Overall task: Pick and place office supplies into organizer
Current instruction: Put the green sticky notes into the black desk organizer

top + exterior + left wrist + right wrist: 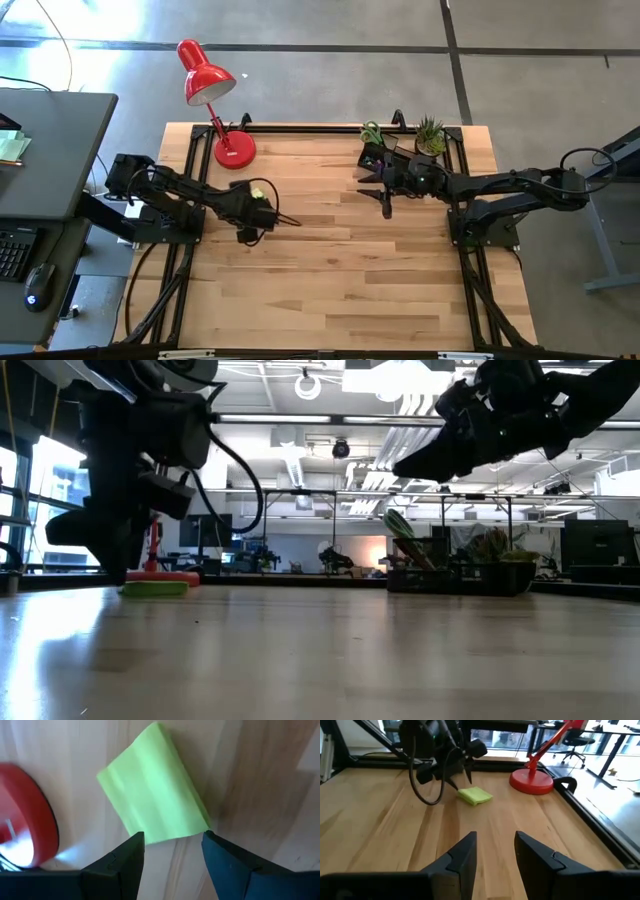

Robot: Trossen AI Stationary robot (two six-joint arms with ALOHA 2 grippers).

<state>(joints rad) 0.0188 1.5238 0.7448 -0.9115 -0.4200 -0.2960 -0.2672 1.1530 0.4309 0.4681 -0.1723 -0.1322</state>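
The left pincer is hovering partly open and empty just short of the flat yellow-green sticky-note block, which is lying on the pale wooden plank tabletop beside the red desk lamp toward the far left corner, apparently lining up a grasp. The right pincer is waiting partly open, holding nothing, near the black wire-mesh organizer at the far edge beside the small green potted plant. Beyond, a lit workshop is showing.

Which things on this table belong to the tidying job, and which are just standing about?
Belong to the job:
- sticky notes, lying flat under the open left gripper
- organizer, with scissors standing in it
- right gripper, open, empty, near the organizer

Just standing about:
- red lamp
- potted plant
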